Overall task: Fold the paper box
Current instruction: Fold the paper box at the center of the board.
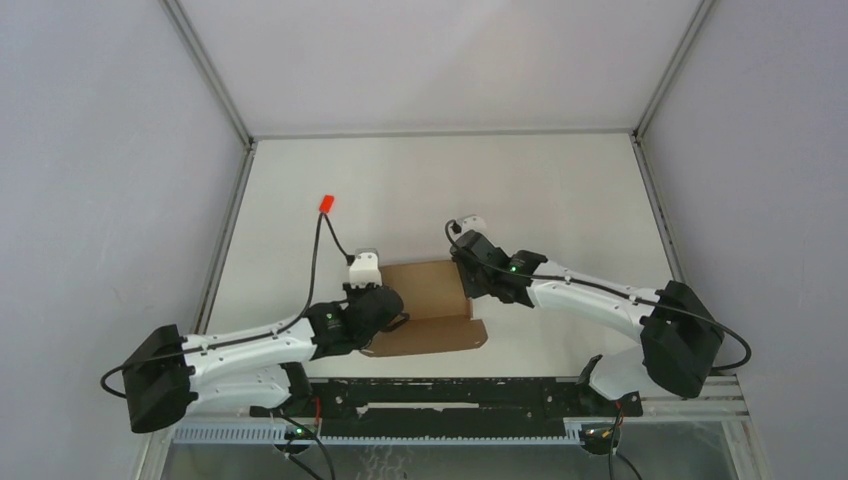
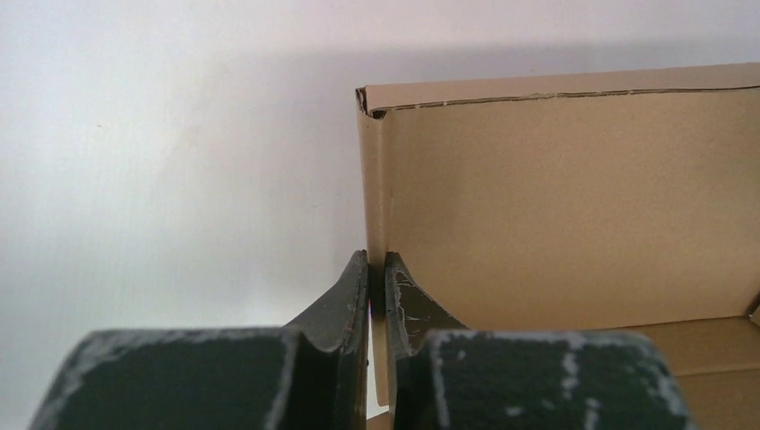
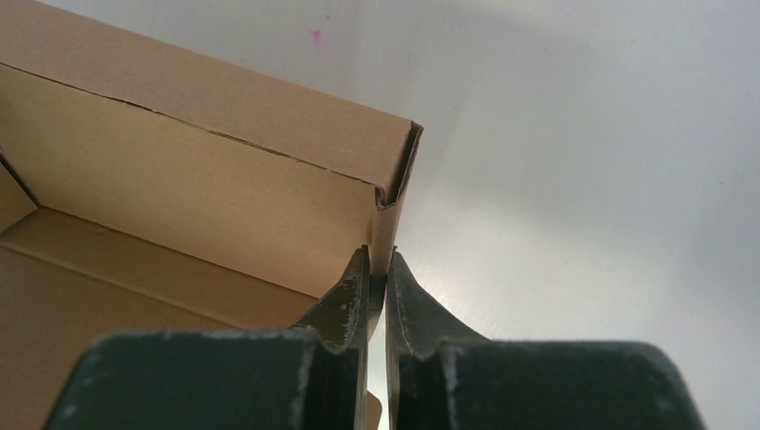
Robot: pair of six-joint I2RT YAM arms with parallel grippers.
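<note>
Left gripper (image 2: 377, 273): clenched on the paper box's (image 2: 556, 206) upright left wall.
Right gripper (image 3: 377, 269): clenched on its right wall.
Place: on the table (image 1: 560, 190), between both arms, near flap lying flat.

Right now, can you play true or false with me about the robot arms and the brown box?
1. The left gripper is shut on a side wall of the paper box. True.
2. The right gripper is open and far from the box. False: it is shut on the opposite side wall.
3. The little red block sits inside the box. False: it lies on the table, apart from the box.
4. The box's far wall stands up. True: both wrist views show it upright.
5. The box is closed on top. False: it is open, and its inside floor shows.
</note>
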